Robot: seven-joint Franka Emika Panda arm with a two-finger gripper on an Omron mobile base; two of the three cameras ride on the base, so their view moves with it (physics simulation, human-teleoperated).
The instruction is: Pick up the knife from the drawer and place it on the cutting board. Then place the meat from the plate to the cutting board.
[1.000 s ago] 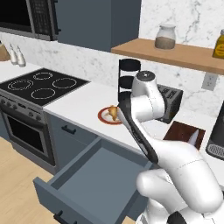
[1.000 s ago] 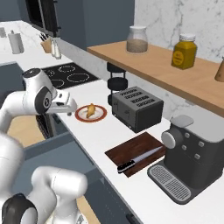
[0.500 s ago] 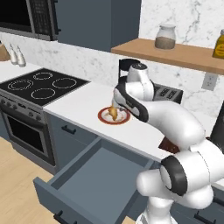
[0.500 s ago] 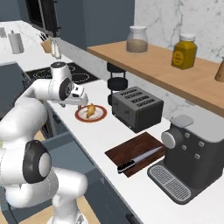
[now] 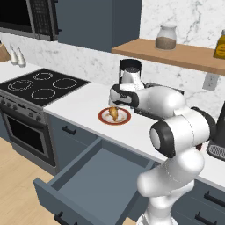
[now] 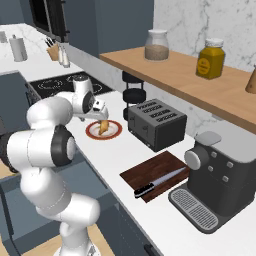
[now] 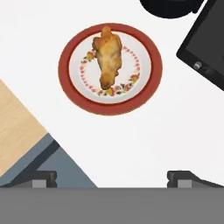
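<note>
The knife (image 6: 159,180), black-handled with a silver blade, lies on the reddish-brown cutting board (image 6: 150,170) on the counter in front of the coffee machine. The golden-brown meat (image 7: 107,57) (image 5: 114,113) (image 6: 103,126) rests on the red-rimmed plate (image 7: 70,87) (image 5: 103,117) (image 6: 91,133). My gripper (image 7: 112,178) (image 5: 114,103) (image 6: 102,115) hovers open just above the plate, with nothing between its fingers. The wide blue-grey drawer (image 5: 96,184) (image 7: 52,168) stands pulled out below the counter edge, and its inside looks bare.
A dark toaster (image 6: 156,122) (image 7: 205,43) stands right of the plate, with a black round rack (image 6: 132,92) behind it. The coffee machine (image 6: 220,175) sits at the far right. A stove (image 5: 39,85) lies to the left. Jars stand on the wooden shelf (image 6: 200,85).
The arm has shifted a little to a place over the plate. The gripper stayed open. Knife and meat have not moved.
</note>
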